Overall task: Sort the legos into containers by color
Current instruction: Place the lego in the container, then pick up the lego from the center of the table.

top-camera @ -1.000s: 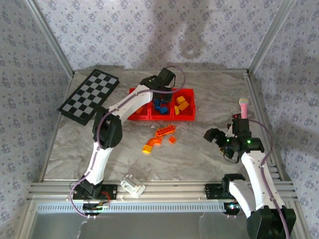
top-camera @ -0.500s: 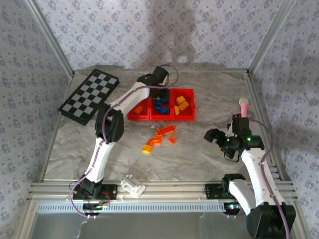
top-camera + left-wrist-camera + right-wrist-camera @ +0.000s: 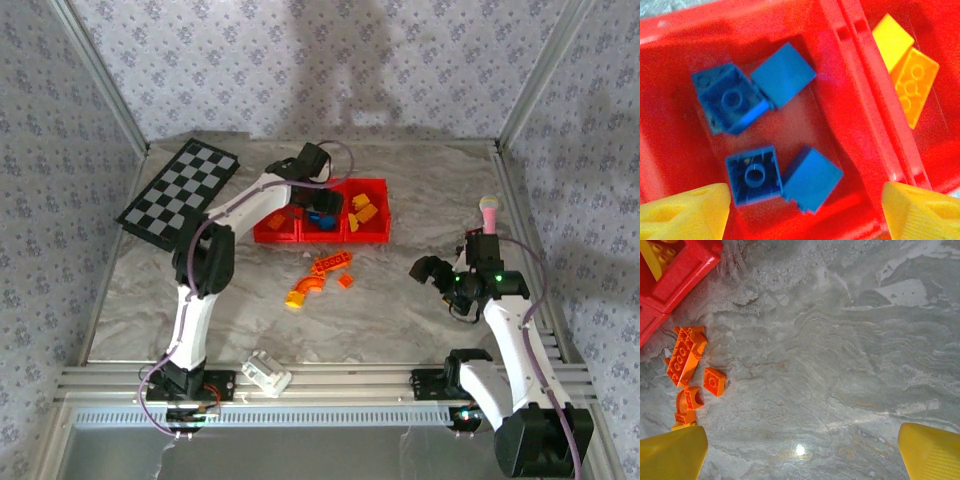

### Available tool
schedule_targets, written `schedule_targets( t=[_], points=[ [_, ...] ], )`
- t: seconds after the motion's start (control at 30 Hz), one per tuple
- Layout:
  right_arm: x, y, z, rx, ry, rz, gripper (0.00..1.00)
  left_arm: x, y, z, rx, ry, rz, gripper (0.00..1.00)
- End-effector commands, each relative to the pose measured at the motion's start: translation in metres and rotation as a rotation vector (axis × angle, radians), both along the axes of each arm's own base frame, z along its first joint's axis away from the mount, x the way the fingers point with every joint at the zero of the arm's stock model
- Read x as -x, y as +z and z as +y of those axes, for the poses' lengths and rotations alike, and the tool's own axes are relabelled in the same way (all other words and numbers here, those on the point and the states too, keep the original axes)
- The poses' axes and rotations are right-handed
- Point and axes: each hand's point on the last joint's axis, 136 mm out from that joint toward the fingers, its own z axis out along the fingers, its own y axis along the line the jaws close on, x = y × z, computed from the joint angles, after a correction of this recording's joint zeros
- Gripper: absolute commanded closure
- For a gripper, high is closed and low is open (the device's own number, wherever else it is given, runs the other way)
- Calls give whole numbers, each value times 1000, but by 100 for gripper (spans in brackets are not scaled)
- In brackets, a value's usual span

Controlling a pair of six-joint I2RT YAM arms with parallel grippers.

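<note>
The red containers (image 3: 377,236) lie at the back middle of the table. My left gripper (image 3: 320,203) hangs open over the middle compartment (image 3: 680,150), its yellow fingertips (image 3: 685,212) wide apart with nothing between them. Several blue legos (image 3: 812,179) lie loose on that compartment's floor. Yellow legos (image 3: 912,85) lie in the right compartment, and an orange lego (image 3: 278,220) in the left one. On the table in front, a long orange lego (image 3: 685,352), a small square one (image 3: 715,381) and a curved one (image 3: 687,402) lie close together. My right gripper (image 3: 800,450) is open above bare table to their right.
A black-and-white checkerboard (image 3: 180,192) lies at the back left. A white block (image 3: 265,372) sits on the near rail by the left base. A pink-topped object (image 3: 489,212) stands at the right behind my right arm. Patterned walls close in the table.
My left gripper's jaws have opened over the middle compartment, and its wrist has shifted slightly left. The right arm and the orange legos on the table have not moved.
</note>
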Motion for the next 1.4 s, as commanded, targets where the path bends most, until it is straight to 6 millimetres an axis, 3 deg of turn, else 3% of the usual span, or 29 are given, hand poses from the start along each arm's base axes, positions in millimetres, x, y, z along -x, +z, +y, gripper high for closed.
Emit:
schedule_targets(
  t=[0.0,0.13,0.3,0.57,0.7,0.83,1.1,1.37],
  points=[
    [-5,0,-1,-4,-19,-10,0,15,43,-1,69,-38,-78,21],
    [-11,-2,-1,-11,-27,-15,0,48,45,4,64,-64,-73,22],
    [-17,-4,3,-23,-17,-23,0,94,44,-4,23,-134,-80,21],
    [-16,-5,7,-33,-17,-16,0,165,14,-29,-11,-446,10,20],
    [-13,-5,9,-37,-13,-15,0,172,-6,-17,-130,-536,68,20],
    [-11,-5,9,-31,-13,-16,0,161,-15,-9,-237,-567,57,20],
    [-9,-3,9,-30,-8,-14,0,147,-37,-24,-312,-609,64,23],
    [-5,-6,8,-22,-4,-2,0,132,-61,-23,-394,-603,84,27]
  ],
)
